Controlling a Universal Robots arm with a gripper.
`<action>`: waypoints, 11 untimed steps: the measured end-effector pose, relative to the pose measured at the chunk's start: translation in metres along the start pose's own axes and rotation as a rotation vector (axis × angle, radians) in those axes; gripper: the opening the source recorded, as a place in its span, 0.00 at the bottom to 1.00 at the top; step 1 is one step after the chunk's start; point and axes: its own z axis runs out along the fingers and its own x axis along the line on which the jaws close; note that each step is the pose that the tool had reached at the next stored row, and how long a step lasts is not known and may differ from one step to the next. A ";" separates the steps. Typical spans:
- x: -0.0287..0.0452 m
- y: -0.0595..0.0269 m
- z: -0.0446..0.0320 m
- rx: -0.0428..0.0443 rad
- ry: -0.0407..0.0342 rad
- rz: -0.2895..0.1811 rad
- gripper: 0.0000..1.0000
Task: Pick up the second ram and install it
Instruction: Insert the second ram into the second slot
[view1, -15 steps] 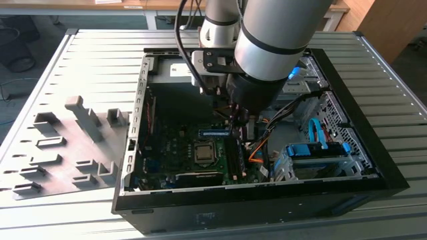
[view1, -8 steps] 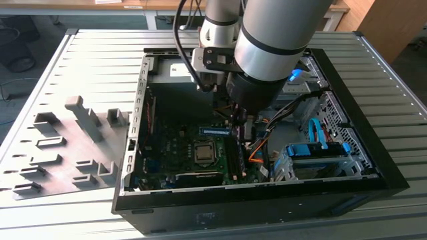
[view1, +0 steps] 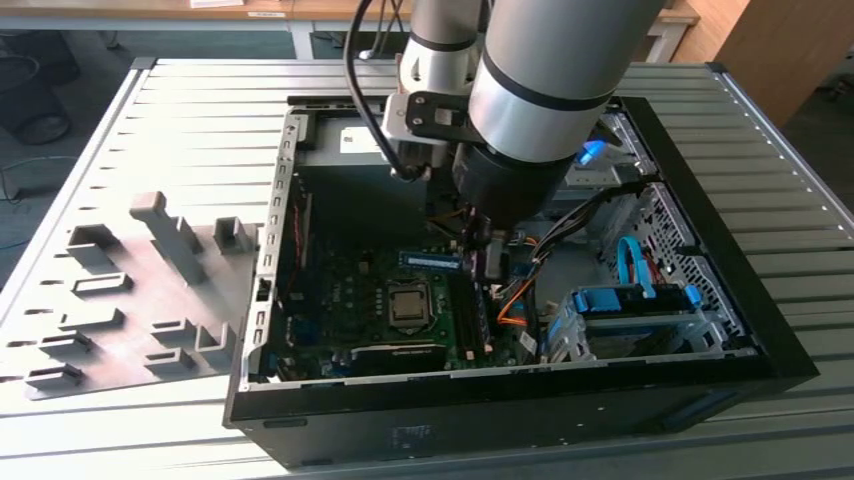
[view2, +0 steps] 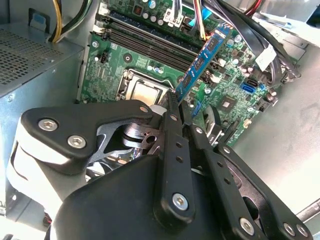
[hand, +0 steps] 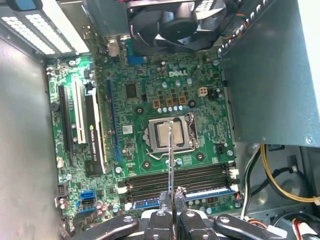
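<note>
The tool (view2: 179, 102) is pinched tight around the middle of the memory stick (view2: 205, 55), so the pick-up is done. The stick hangs inside the computer case (view1: 534, 415), just above the long black slots (hand: 175, 177), and is not seated. The slot nearest the tool seems to carry another blue stick (hand: 205, 193). In the exterior view the slots can still be seen just below the gripper, right of the processor.

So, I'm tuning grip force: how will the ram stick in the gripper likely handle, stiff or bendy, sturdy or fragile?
Probably stiff: the ram stick juts straight from the gripper without sagging. Likely light, since it looks very thin edge-on in the first wrist view. Its bare chips suggest it is fragile under hard squeezing.
</note>
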 end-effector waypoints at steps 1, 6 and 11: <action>0.0000 0.0000 0.0000 0.0004 -0.0005 0.005 0.14; 0.0000 0.0000 0.0001 0.0026 -0.0032 0.039 0.14; 0.0000 0.0000 0.0001 0.0052 -0.0064 0.079 0.14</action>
